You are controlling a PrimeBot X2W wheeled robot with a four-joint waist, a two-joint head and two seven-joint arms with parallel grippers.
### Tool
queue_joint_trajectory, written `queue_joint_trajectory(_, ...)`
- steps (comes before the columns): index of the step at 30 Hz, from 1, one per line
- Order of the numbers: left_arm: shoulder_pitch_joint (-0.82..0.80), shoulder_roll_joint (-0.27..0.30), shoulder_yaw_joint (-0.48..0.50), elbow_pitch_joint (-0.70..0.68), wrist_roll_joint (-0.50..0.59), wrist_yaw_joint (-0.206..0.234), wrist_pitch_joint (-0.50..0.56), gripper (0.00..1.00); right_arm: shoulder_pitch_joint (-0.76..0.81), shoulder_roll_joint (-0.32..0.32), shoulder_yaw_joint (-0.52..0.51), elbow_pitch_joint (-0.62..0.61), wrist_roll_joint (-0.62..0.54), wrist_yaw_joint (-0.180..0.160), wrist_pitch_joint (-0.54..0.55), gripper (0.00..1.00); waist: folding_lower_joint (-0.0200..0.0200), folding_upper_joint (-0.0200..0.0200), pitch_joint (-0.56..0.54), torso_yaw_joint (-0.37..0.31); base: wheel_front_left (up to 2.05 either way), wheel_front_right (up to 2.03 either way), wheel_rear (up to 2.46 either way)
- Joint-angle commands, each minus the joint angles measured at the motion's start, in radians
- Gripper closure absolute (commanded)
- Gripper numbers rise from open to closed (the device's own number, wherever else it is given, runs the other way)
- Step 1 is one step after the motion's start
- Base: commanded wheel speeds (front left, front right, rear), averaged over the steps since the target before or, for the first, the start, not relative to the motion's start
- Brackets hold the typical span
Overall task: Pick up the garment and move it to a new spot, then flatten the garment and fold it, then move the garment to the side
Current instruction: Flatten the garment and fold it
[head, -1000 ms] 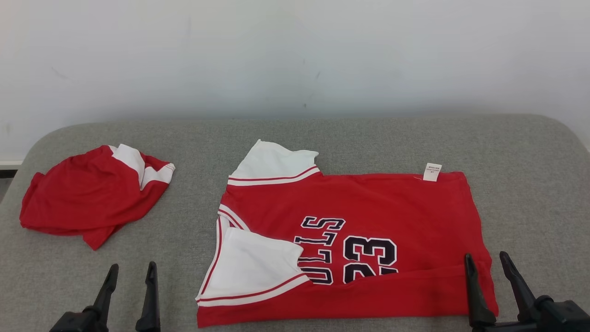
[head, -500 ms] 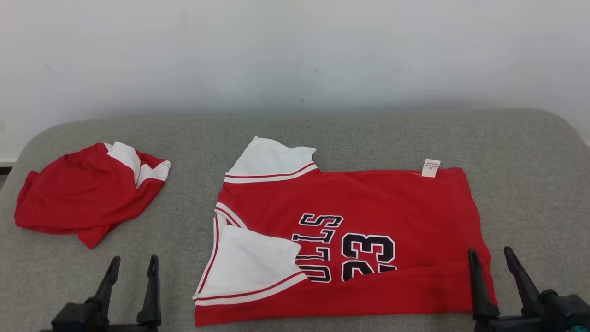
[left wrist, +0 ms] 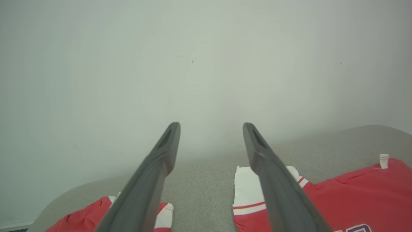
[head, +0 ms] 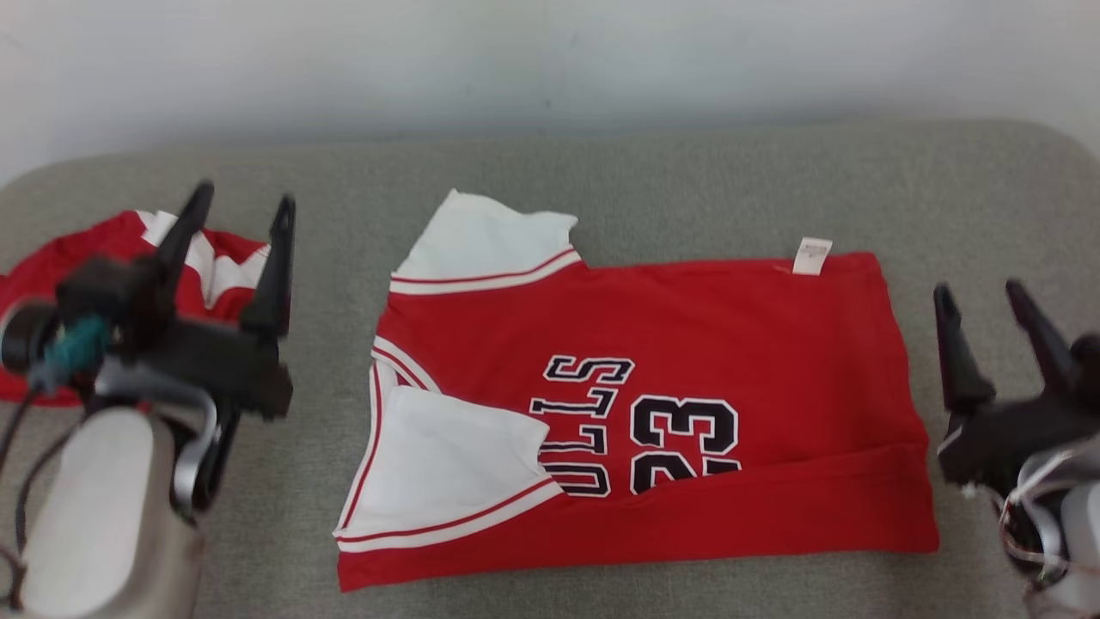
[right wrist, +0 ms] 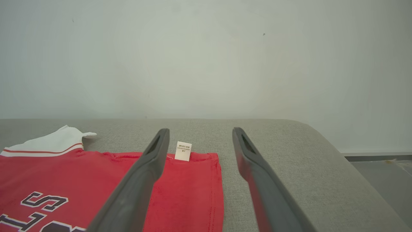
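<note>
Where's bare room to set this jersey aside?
Free: the grey cushion strip between jersey and wall, and the right end beside the right claw. Narrow gap left of the jersey. Crowded: far left, crumpled red garment by the left claw.

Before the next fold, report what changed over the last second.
Both arms rose forward: the left gripper now stands before the crumpled red garment, the right gripper beside the right edge of the jersey. Nothing was grasped or released; both stay open. The head camera also shifted, so the whole picture moved. Both garments lie unchanged on the grey surface.
</note>
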Motion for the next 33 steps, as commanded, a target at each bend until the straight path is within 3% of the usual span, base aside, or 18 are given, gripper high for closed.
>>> queue_joint_trajectory(1,-0.069,0.012,-0.020,0.021,-0.015,-0.006,0.023,0.00,-0.053,-0.014,-0.002,0.010,0.016,-0.003,0.020,0.00,-0.0002,-0.0001,0.099,-0.029,0.00,0.00,0.00)
queue_joint_trajectory(8,-0.363,0.085,-0.170,0.174,-0.111,-0.005,0.157,0.00,-0.275,-0.086,0.048,0.130,0.041,-0.003,0.112,0.00,-0.0002,-0.0001,0.255,-0.074,0.00,0.00,0.00)
queue_joint_trajectory(15,-0.605,0.117,-0.360,0.374,-0.203,-0.005,0.246,0.00,-0.482,-0.093,0.157,0.297,0.078,-0.003,0.182,0.00,-0.0002,-0.0001,0.371,-0.124,0.00,0.00,0.00)
queue_joint_trajectory(27,-0.784,0.123,-0.551,0.624,-0.308,-0.005,0.305,0.00,-0.656,-0.077,0.346,0.446,0.165,-0.003,0.188,0.00,-0.0002,-0.0001,0.431,-0.175,0.00,0.00,0.00)
queue_joint_trajectory(33,-0.830,0.128,-0.590,0.703,-0.345,-0.005,0.313,0.00,-0.720,-0.067,0.404,0.487,0.205,-0.003,0.177,0.00,-0.0002,-0.0001,0.450,-0.189,0.00,0.00,0.00)
